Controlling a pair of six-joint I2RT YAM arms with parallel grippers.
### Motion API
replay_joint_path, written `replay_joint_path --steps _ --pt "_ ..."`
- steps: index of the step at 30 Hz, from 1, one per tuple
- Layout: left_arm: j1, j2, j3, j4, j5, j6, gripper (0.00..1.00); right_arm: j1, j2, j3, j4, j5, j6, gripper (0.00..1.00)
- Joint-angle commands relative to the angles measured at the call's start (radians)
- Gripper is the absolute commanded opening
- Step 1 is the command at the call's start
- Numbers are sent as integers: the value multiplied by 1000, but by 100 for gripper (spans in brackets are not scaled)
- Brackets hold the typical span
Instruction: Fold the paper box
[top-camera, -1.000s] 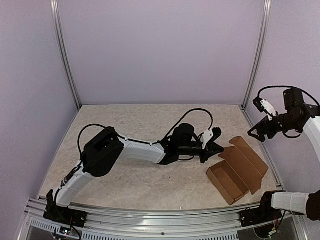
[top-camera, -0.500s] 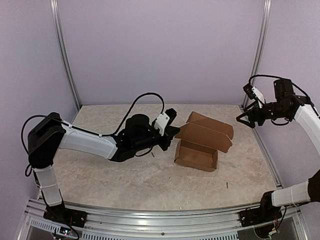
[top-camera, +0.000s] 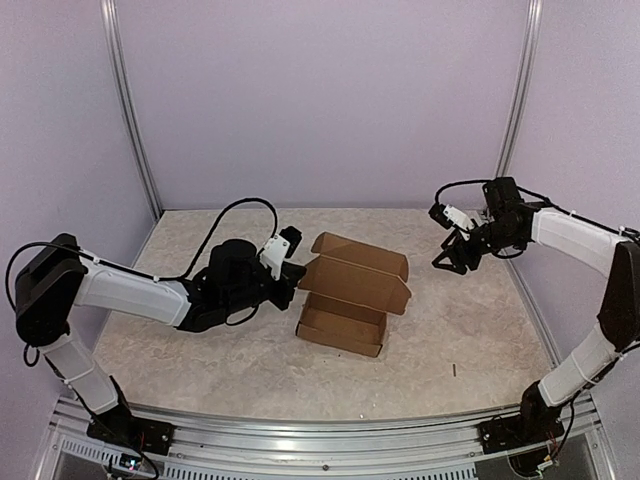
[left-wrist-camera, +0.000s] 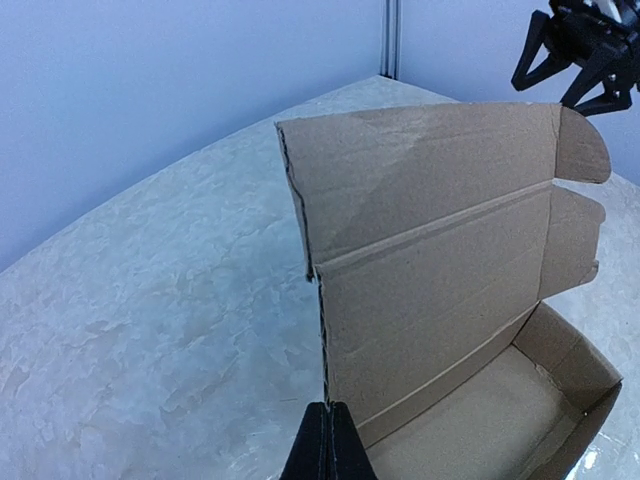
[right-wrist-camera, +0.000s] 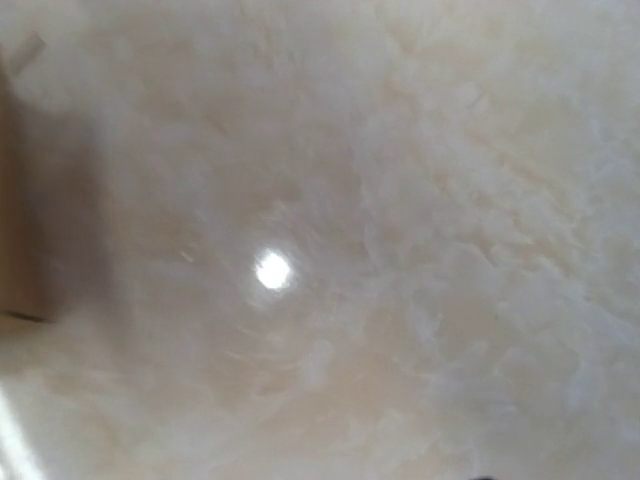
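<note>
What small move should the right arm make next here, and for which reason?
Probably move the right pincer left toward the paper box, to its free end flap. The left pincer is shut on the other edge of the lid, which stands open, and the right pincer is open, apart from the cardboard.

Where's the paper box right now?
In the top view the paper box sits mid-table, its left edge pinched by the left gripper, the right gripper apart on its right.
</note>
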Motion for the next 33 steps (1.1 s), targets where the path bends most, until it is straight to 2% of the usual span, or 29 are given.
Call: replay_joint_path --steps 1,5,8,13,24,30,33 --pt "-15 -1 -6 -25 -20 -21 0 51 145 34 87 85 -47 59" --pt "-37 13 23 -60 -25 -53 0 114 214 8 99 45 -88 58" --pt "-57 25 40 -92 -55 -52 0 153 194 -37 101 -59 -119 61" --pt "-89 33 23 -94 -105 -52 0 217 128 -115 129 -122 -144 63" --pt "-150 71 -35 -25 -175 -96 0 278 82 -151 40 -111 -233 66" --pt "-165 35 -87 5 -181 -138 0 279 14 -207 -23 -86 -340 71" --pt "-173 10 -124 48 -165 -144 0 282 -18 -218 -18 -110 -332 71"
